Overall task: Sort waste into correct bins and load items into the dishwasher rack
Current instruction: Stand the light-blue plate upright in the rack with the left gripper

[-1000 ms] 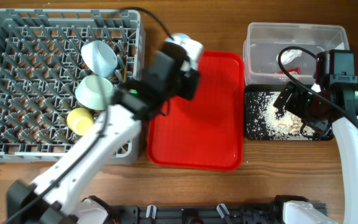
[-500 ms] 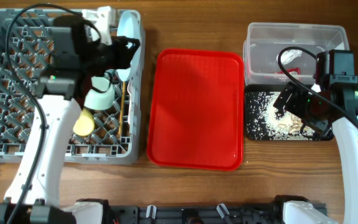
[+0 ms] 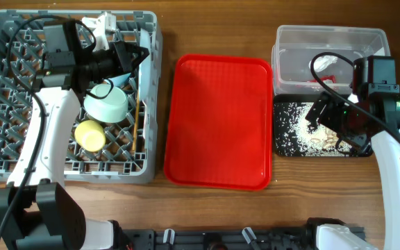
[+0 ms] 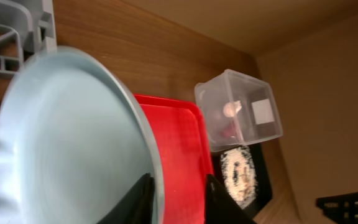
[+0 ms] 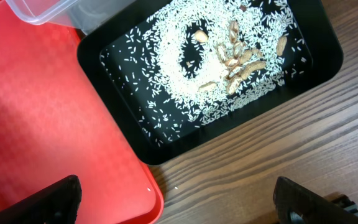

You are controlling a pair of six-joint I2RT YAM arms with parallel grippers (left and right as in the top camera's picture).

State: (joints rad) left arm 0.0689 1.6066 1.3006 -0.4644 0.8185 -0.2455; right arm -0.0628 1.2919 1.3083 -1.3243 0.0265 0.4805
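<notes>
My left gripper [image 3: 132,57] is over the back right part of the grey dishwasher rack [image 3: 5,139], opening at the rim of the pale blue plate [image 4: 61,143], which stands on edge. In the overhead view the gripper hides only a small part of the plate. The rack also holds a pale green bowl [image 3: 107,105], a yellow cup [image 3: 89,135], a chopstick [image 3: 139,104] and a white fork [image 3: 107,22]. My right gripper [image 5: 179,205] is wide open and empty above the black tray [image 5: 123,134], which holds rice grains and beige scraps [image 5: 235,59]. The clear tub [image 3: 328,38] holds a wrapper and tissue [image 3: 328,66].
The red serving tray [image 3: 217,121] lies between the rack and the bins, its corner to the left of my right gripper [image 5: 55,112]. The clear tub sits directly behind the black tray [image 3: 287,142]. Bare wooden table runs along the front.
My left arm has swung from the red tray over to the rack with the plate and has turned it on edge at the back right. The right arm has not moved.
</notes>
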